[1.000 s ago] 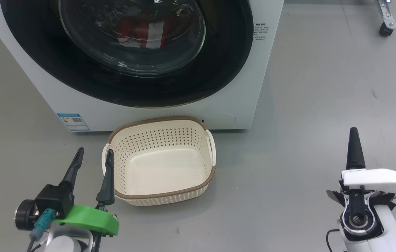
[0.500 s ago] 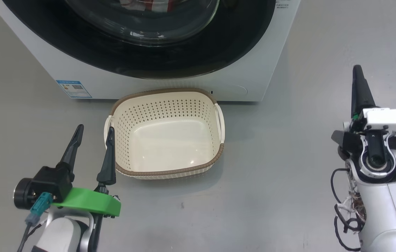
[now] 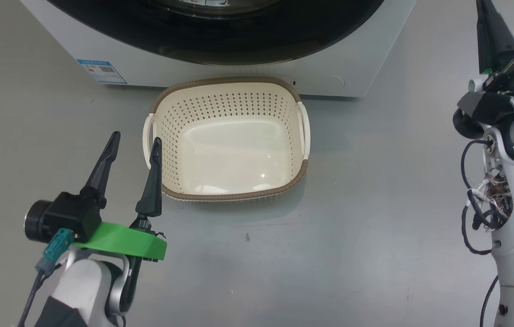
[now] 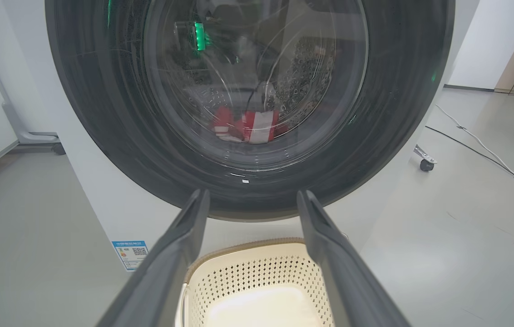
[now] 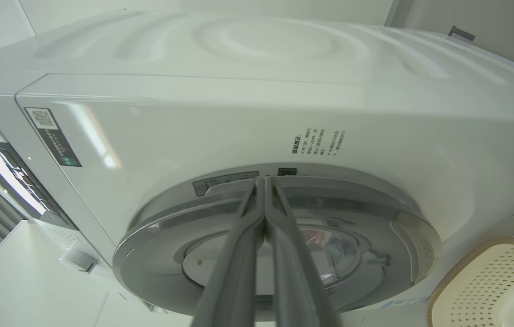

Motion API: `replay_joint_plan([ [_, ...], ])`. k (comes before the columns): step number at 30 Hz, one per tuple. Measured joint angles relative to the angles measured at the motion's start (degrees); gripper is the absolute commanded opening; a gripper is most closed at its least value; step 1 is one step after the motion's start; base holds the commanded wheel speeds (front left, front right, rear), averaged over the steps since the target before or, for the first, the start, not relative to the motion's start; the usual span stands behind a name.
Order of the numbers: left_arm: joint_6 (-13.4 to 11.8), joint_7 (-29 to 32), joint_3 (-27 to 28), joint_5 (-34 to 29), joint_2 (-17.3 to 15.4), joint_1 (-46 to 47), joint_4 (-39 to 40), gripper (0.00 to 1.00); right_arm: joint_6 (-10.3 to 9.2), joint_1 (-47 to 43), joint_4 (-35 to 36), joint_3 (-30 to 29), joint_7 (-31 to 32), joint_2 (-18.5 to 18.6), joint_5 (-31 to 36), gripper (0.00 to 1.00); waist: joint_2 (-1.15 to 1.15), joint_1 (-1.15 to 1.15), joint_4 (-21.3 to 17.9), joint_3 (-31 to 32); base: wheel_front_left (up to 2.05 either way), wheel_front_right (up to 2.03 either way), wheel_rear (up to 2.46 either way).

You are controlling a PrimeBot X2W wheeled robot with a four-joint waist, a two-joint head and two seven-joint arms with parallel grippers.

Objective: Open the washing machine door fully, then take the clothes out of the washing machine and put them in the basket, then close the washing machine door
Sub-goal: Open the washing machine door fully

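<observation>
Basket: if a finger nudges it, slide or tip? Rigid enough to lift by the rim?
Probably slides rather than tips: the basket is low, wide and empty on a smooth floor. Likely light, given its perforated plastic walls. It looks moulded and rigid, so its rim or white side handles should hold shape when gripped.

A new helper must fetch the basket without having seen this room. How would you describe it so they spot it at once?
Find the big white washing machine with the round black-rimmed door. On the grey floor right in front of its base sits the basket. Unlike the smooth machine, it is cream, with perforated sides, a brown woven-look rim and white side handles.
</observation>
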State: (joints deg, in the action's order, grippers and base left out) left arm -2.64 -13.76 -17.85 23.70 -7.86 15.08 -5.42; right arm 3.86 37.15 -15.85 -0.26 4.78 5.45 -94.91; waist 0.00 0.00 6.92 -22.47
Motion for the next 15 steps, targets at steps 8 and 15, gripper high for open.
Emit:
replay_joint_plan([
  [8, 0.92, -0.01, -0.99, -0.36, 0.66, 2.05, -0.07, 1.00, -2.02, 8.32, -3.47, 0.53, 6.46, 3.18, -1.85, 0.00, 0.00, 0.00, 1.76, -3.06, 0.00, 0.00, 0.00],
  [15, 1.42, -0.02, -1.13, -0.74, 0.91, 2.87, -0.94, 1.00, -3.54, 13.74, -6.42, 3.05, 11.07, 5.09, -1.81, 0.00, 0.00, 0.00, 2.86, -4.34, 0.00, 0.00, 0.00],
])
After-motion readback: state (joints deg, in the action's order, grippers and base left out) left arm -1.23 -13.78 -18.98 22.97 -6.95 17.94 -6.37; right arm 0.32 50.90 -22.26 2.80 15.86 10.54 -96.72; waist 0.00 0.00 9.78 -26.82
